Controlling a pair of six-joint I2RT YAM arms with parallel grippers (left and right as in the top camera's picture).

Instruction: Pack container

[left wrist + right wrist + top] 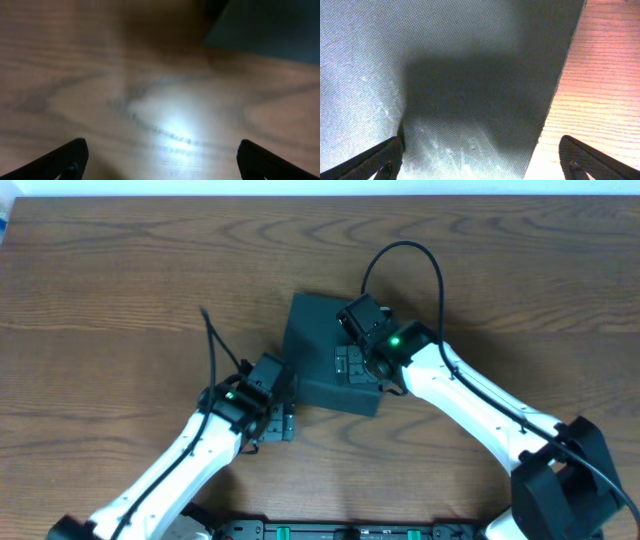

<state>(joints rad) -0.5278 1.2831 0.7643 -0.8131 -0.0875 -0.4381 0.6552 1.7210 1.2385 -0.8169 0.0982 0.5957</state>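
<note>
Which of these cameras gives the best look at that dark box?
The overhead view: most of the container shows, at a slight angle on the table. The right wrist sees only its textured top and one edge; the left wrist, just a blurred corner.

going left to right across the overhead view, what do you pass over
left pincer → container → right arm; the right pincer sits over the container, so it is left out of the order
</note>
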